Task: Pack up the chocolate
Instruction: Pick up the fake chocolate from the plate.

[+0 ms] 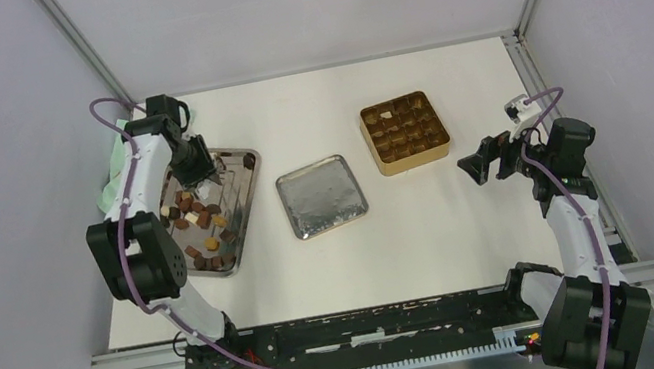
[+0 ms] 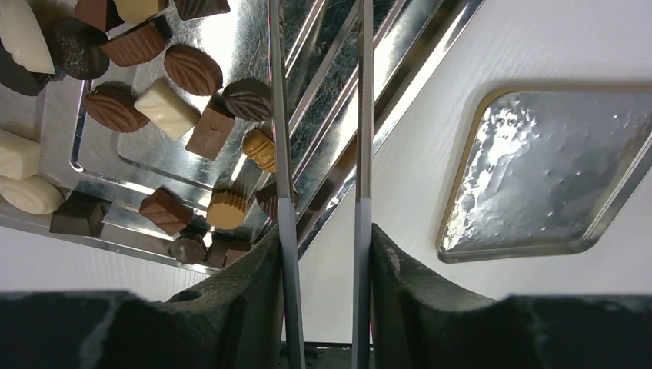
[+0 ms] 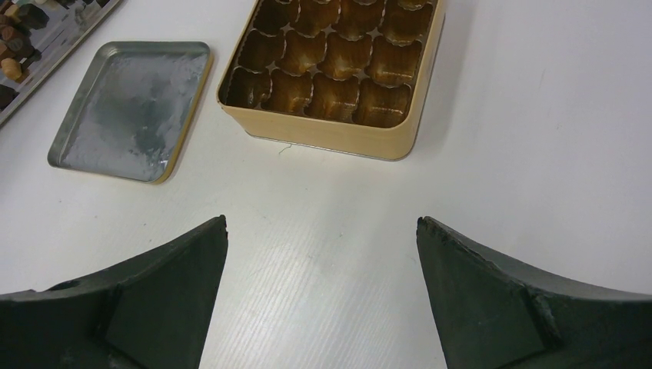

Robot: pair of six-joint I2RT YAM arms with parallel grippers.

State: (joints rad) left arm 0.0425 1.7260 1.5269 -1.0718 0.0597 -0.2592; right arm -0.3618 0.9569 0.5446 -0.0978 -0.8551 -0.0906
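Left claw: my left claw [image 2: 323, 254] is narrowed on the long metal tweezers [image 2: 281, 154], one finger against each prong; the prongs stand apart with nothing between them where I can see, and their tips run off the top of my wrist view.
Right claw: my right claw [image 3: 321, 231] gapes wide and holds nothing, hovering over bare worktop [image 3: 492, 177] just in front of the gold tin [image 3: 330, 138].
Chocolate: the chocolate [image 2: 213, 132] lies loose in the silver tray [image 2: 400, 69] at the left of the worktop, dark, mid-brown and cream pieces mixed.
Which way it lies: from the tweezers the pieces spread to the left; a ribbed caramel piece [image 2: 260, 150] sits just beside the left prong, so I judge it the nearest pick.
Long axis: the tweezers point straight out from my claw, crossing the tray's raised rim at a slant.
Nearer arm: the left is over the tray; the right is by the tin, well apart from the chocolate.
Route: the tin lies to the tray's right, with the upturned lid [image 1: 322, 196] between them.
Tin: the compartments my right wrist shows are empty; the far rows are cut off.
Writing: no brand, label or lettering that I can read.
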